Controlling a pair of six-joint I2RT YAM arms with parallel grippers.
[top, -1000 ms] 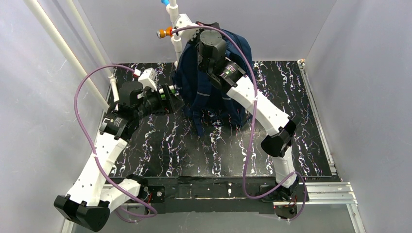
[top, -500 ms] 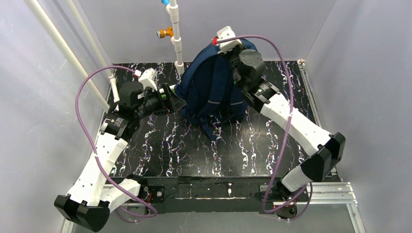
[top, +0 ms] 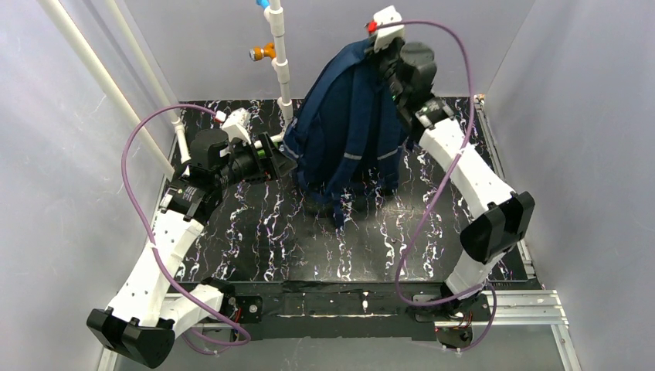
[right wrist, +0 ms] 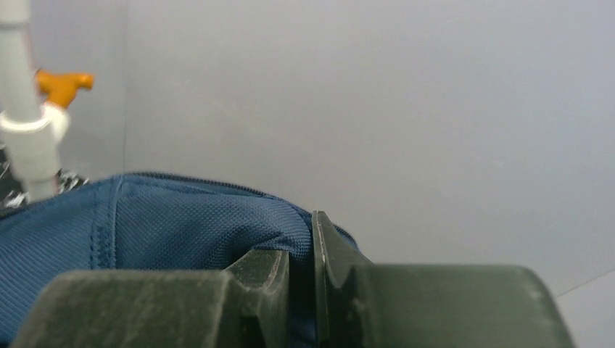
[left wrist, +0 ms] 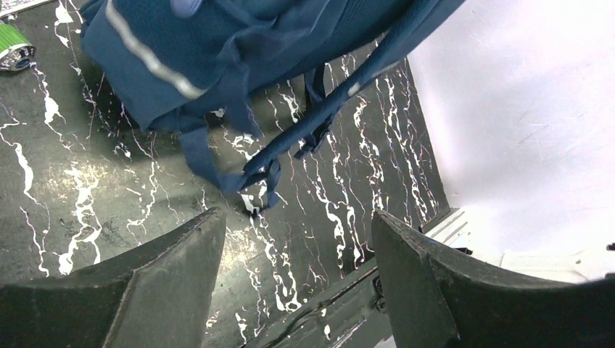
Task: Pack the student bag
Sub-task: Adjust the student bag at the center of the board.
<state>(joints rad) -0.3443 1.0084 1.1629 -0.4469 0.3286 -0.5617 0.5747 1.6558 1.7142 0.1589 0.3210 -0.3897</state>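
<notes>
- Student bag [top: 347, 116]: navy fabric, hanging upright at about 12 o'clock on the table [top: 255, 232], with its strap side facing the top camera.
- Markings: thin grey reflective strips [top: 354, 155] cross the shoulder straps. Any print on the bag is too small to read.
- Strap ends [left wrist: 261, 174] trail down onto the black, white-veined surface. Cannot tell whether the bag's bottom rests on the table or hangs just over it.
- Right claw [right wrist: 313, 243]: nearly closed, pinching a fold of the bag's top seam between its fingers, with only a narrow slit between them.
- Right arm pose: base at 5 o'clock in the top view, elbow [top: 494, 224] pushed out toward 3 o'clock. The forearm rises toward 11 o'clock, to the top of the bag.
- Left claw [left wrist: 296, 217]: spread wide with nothing between its fingers. It sits just beside the bag's lower left flank, at the bag's 9 o'clock.
- Left arm pose: elbow [top: 127, 332] low at 7 o'clock, forearm running toward 1 o'clock, wrist turned to point at 3 o'clock.
- A white pipe [top: 279, 62] with an orange fitting [top: 261, 52] stands at the bag's 10 o'clock, close to it.
- A small green-capped item [left wrist: 11, 47] lies at the edge of the left wrist view. Identity unclear.
</notes>
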